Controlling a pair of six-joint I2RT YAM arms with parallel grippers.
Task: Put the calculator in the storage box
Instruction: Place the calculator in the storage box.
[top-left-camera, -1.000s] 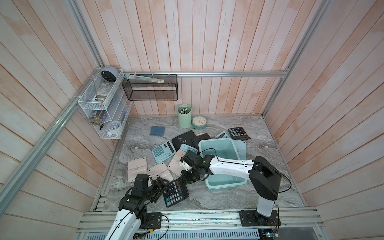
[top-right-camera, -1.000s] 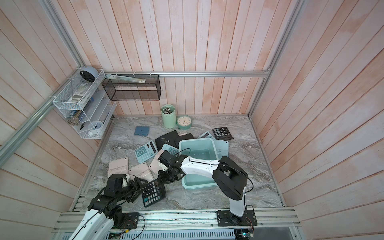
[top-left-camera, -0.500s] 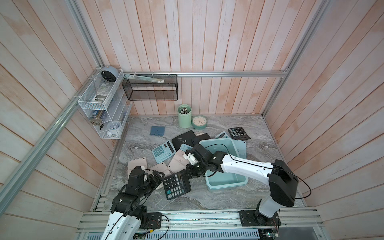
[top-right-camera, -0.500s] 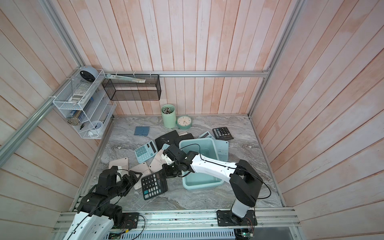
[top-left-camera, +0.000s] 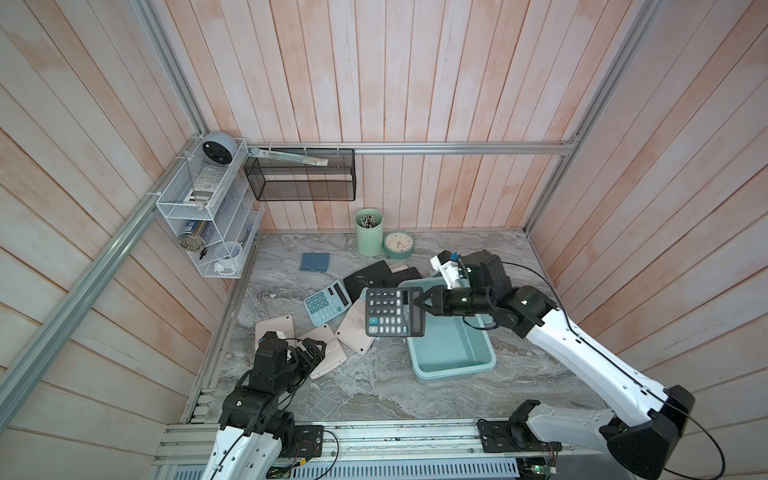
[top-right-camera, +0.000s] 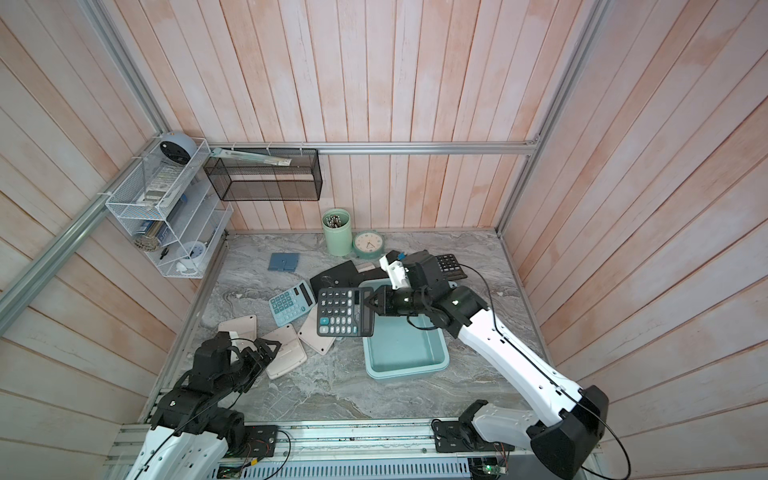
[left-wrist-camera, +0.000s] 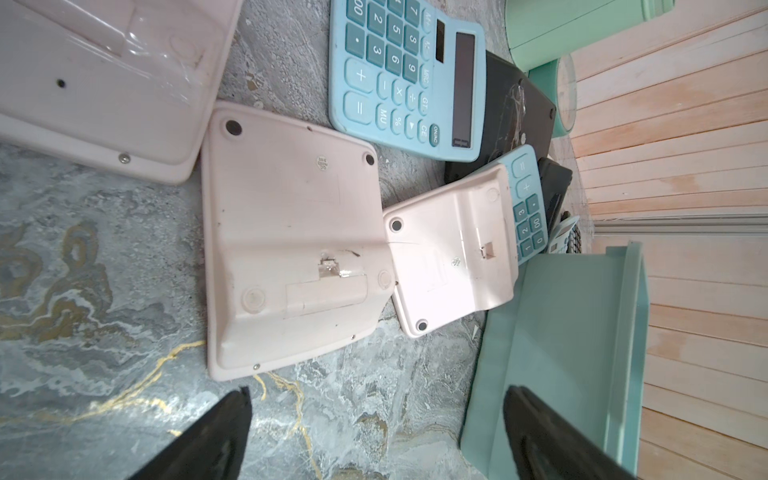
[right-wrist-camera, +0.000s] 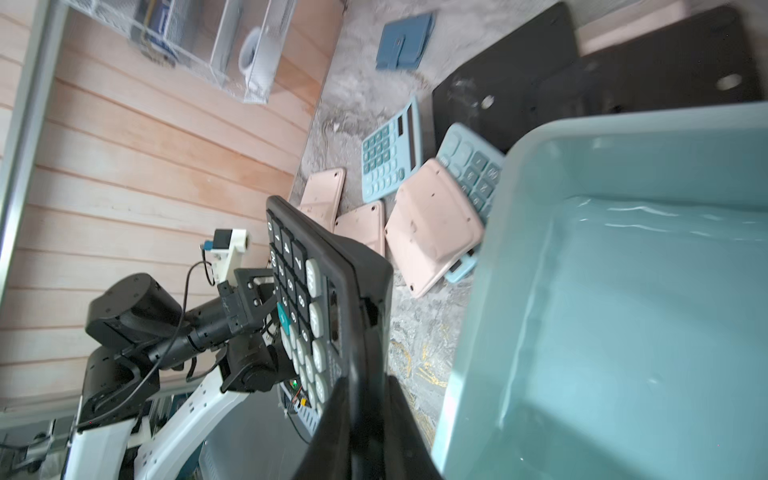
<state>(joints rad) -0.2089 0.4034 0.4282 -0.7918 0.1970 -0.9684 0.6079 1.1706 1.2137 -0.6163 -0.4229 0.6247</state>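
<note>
R fingers (top-left-camera: 431, 295) grip calc (top-left-camera: 392, 311), near box (top-left-camera: 451, 347), L fingers (left-wrist-camera: 216, 436) apart

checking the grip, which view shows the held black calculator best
Both top views: the black calculator shows nearly whole, keys up, display edge pinched by the right gripper. The right wrist view sees it steeply edge-on; the left wrist view misses it.

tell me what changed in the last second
The right gripper, shut on the black calculator, raised it and carried it away from the left gripper, up beside the storage box. The left gripper opened wider and drew back. The storage box, still empty, the blue calculator and the pink calculators stayed put.
</note>
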